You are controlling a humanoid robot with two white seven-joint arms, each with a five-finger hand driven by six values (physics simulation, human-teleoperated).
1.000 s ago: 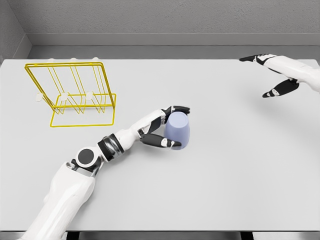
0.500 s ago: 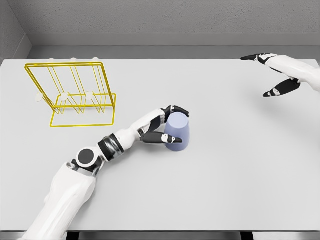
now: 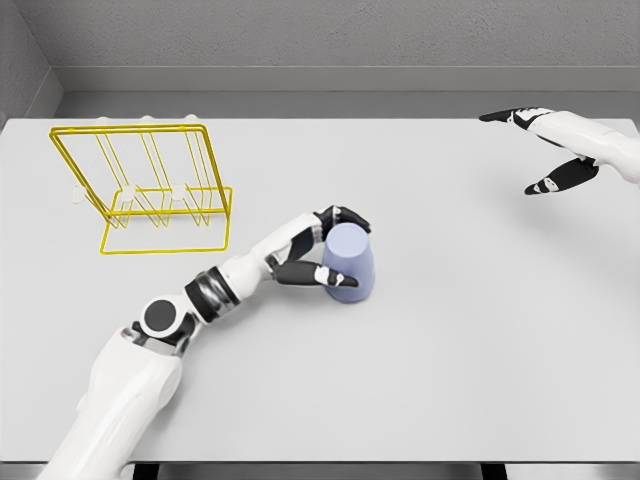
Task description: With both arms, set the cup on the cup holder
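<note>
1. The cup (image 3: 349, 262), pale lavender, stands on the table (image 3: 450, 330) near the middle, a little right of centre. It seems to sit mouth down, its flat closed end facing up, though I cannot be sure which end is which.

2. My left hand (image 3: 318, 252) is wrapped around the cup from its left side: the upper fingers (image 3: 350, 217) curl over the far top edge and the thumb (image 3: 320, 277) presses on the near side low down. I hold it from the side so the body stays pinched between thumb and fingers and the base can come free of the table.

3. My left arm (image 3: 190, 310) runs in from the near left corner, elbow low, so the forearm points toward the cup and, beyond it, a swing left leads to the holder.

4. The cup holder (image 3: 150, 190), a yellow wire rack with upright prongs, stands at the far left, well apart from the cup. Nothing hangs on it; I judge the carry and placing are not yet done.

5. My right hand (image 3: 545, 150) hovers at the far right edge, fingers spread and holding nothing, well apart from the cup. I judge it waits there clear of the left arm's path.
</note>
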